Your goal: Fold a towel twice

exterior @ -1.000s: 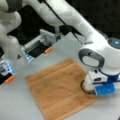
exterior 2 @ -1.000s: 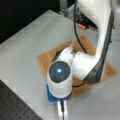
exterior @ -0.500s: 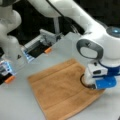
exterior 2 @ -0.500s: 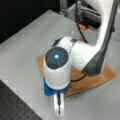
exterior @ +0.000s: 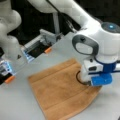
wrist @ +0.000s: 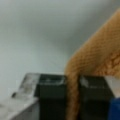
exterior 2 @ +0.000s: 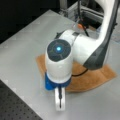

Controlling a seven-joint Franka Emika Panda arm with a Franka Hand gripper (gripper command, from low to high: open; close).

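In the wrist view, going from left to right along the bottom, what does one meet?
Left finger of the hand → pinched edge of the towel → right finger → blue part of the hand.

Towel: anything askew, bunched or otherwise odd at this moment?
Only one thing: the towel lies flat on the table, except at a front view's right, where the gripper pinches its edge, which curls up between the fingers. No damage shows.

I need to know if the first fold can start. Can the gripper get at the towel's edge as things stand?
Yes, it looks so: the gripper already has the towel edge pinched between its fingers in the wrist view, with nothing in the way.
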